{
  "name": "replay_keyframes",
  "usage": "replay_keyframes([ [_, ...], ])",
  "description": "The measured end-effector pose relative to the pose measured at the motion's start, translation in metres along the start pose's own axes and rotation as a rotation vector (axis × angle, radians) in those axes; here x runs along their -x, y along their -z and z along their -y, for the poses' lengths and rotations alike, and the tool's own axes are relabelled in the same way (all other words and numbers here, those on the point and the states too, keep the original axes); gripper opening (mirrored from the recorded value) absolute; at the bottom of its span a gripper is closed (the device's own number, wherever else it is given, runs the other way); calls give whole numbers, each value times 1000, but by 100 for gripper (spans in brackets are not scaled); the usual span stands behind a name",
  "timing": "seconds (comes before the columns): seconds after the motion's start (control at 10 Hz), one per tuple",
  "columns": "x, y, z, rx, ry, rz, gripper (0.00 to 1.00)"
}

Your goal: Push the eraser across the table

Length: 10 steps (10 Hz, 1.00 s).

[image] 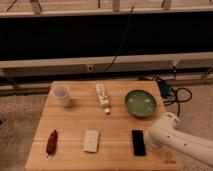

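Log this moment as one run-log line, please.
phase: approach | gripper: right of eraser, contact unclear | eraser: flat on table, front right | neighbours: pale block, green bowl

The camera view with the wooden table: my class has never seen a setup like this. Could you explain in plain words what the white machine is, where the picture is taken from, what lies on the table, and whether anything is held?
The white shape at lower right is a robot arm. Its pincer, the grasping end, sits low beside the eraser, a flat black block near the table's front edge. Nothing appears to be held. The single picture looks down on the table from above its front side; the camera's mounting cannot be told. Also on the table: a white cup at back left, a white tube in the back middle, a green bowl at back right, a dark red chili at front left, and a pale block between chili and eraser.
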Motion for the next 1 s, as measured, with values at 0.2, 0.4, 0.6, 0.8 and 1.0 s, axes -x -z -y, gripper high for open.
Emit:
replay_keyframes([
  [0.2, 12, -2, 10, -6, 33, 24, 0],
  [0.4, 22, -3, 18, -13, 63, 44, 0],
  [0.6, 41, -4, 32, -18, 120, 69, 0],
  [0.8, 54, -5, 38, -17, 164, 88, 0],
  [1.0, 66, -6, 42, -8, 209, 107, 0],
])
